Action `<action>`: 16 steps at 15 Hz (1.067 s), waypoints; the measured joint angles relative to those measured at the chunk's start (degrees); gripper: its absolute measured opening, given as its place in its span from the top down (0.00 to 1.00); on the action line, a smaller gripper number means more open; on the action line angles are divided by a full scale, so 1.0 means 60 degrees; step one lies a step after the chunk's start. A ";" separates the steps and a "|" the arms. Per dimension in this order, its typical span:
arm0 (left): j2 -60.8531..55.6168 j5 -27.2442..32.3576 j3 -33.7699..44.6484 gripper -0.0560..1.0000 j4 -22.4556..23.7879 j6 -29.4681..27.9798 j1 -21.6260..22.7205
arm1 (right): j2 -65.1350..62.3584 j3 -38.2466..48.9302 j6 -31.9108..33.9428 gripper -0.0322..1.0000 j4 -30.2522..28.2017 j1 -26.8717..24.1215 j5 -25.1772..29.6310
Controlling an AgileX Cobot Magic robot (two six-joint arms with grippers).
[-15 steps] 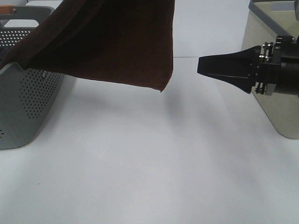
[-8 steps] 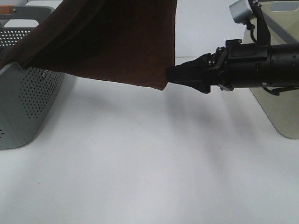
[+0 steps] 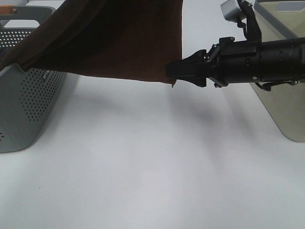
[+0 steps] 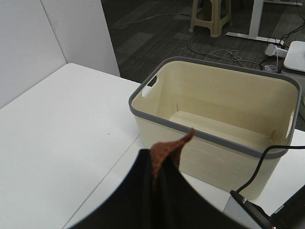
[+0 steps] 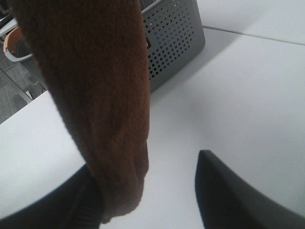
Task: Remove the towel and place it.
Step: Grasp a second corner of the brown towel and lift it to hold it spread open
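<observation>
The towel hangs in the air over the white table, a broad dark reddish-brown sheet whose upper part runs out of the top of the exterior view. Its left portion drapes down onto the rim of the grey basket at the left edge of the table, and its lower right corner hangs free above the tabletop. The right gripper reaches in level from the right, across the middle, with its tips at that free corner. In the right wrist view its jaws stand apart: the towel's edge hangs down between the fingers, lying against one of them, with a clear strip of table showing between the cloth and the other finger, so the right gripper is not clamped on it. The perforated wall of the grey basket shows behind the cloth there. In the left wrist view the left gripper appears only as a dark mass close to the lens, but its fingers look closed together with a small pointed fold of the towel sticking out between them, so it is pinching the cloth. Beyond it sits the beige bin with a grey rim and cut-out handles; the same beige bin stands at the right edge of the table in the exterior view, behind the right arm.
</observation>
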 joint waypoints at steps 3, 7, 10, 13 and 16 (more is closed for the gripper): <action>0.0010 0.0000 0.0000 0.95 0.0000 0.0000 0.0000 | 0.0000 0.0000 0.0000 0.73 0.0000 0.0000 0.0334; 0.0010 0.0000 0.0000 0.95 0.0000 0.0000 0.0000 | 0.0019 0.0000 0.0678 0.97 0.0000 0.0000 0.0649; 0.0105 -0.0067 0.0000 0.95 0.0076 0.0000 0.0000 | 0.0019 -0.0095 0.1996 0.97 -0.0019 0.0000 0.0678; 0.0802 -0.0649 0.0000 0.95 0.0229 -0.0067 0.0000 | -0.0010 -0.0649 0.4670 0.97 -0.1566 0.0000 0.0583; 0.1595 -0.1165 0.0000 0.95 0.0926 -0.1289 0.0076 | -0.0602 -0.1432 0.8174 0.97 -0.5004 0.0000 0.0210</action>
